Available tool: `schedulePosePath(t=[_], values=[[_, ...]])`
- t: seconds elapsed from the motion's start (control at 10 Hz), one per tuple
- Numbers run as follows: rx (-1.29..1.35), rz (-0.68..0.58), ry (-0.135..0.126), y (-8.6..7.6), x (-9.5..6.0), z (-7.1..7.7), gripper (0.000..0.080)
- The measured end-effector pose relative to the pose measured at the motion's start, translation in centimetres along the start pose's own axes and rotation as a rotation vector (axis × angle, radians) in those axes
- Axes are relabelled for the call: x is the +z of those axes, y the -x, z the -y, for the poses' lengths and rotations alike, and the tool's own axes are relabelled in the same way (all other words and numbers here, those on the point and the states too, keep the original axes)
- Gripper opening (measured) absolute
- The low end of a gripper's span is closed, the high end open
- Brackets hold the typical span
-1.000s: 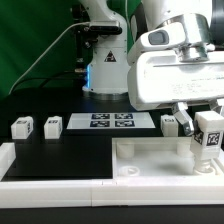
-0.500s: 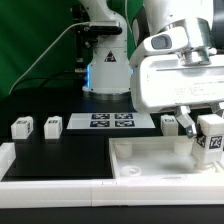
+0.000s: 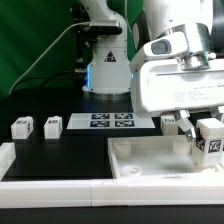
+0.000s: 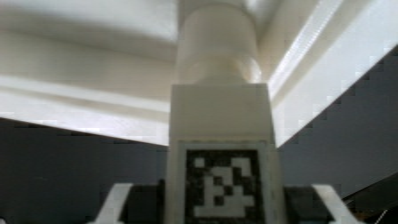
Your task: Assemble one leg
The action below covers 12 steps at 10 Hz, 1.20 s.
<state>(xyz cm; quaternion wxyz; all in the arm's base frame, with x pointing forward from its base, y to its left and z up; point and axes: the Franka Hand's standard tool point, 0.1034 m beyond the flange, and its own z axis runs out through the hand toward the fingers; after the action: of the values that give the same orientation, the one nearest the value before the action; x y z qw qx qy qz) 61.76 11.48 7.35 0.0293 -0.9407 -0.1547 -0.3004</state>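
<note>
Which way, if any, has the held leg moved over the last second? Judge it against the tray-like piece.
Yes. The leg has sunk lower but hardly shifted sideways in the exterior view, staying near the rim of the tray-like piece.

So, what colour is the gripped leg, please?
The leg is white with a black-and-white tag; best in the wrist view.
</note>
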Motion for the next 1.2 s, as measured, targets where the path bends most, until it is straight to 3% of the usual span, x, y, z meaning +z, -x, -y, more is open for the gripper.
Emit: schedulePosePath(t=[0.5,0.7,0.8,0.9,1.2], values=[[0.000,0.012,-0.003,0.10,-0.02,0.00,0.0293],[0.001,0.013,-0.002,0.14,-0.01,-0.13,0.0576],[0.001,0.013,-0.002,0.14,-0.02,-0.13,0.0576],[0.001,0.013,-0.002,0.13,-0.02,-0.13,0.0634],[0.001,0.020,-0.001,-0.15,-0.34,-0.41,0.0649]])
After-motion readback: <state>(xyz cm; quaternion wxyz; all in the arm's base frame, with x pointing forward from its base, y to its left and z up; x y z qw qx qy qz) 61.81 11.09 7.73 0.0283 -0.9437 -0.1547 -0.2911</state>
